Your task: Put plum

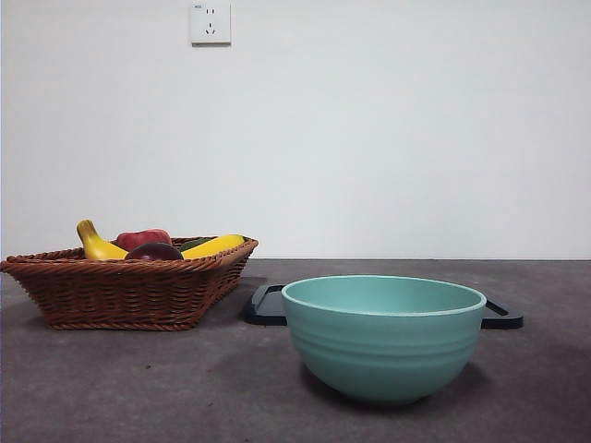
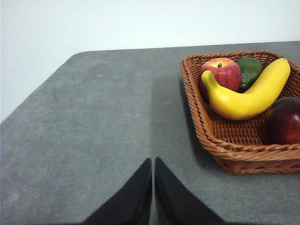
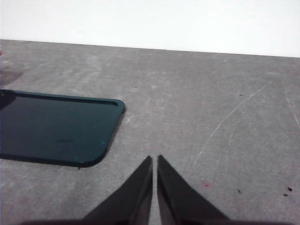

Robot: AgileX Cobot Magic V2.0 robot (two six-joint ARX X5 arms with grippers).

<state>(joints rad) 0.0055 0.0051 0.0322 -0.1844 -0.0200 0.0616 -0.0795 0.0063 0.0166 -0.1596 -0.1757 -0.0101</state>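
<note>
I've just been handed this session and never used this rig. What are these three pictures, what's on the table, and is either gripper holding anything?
This is a two-armed table robot. One picture looks level across the table from the front; the other two come from cameras on each wrist, with that gripper's black jaws rising from the bottom edge. The left gripper and right gripper are both shut on nothing, above bare table. The wicker basket holds the dark plum, a red apple, a banana and something green. A teal bowl stands nearest the front camera, empty as far as can be seen, with a dark tray behind it.
</note>
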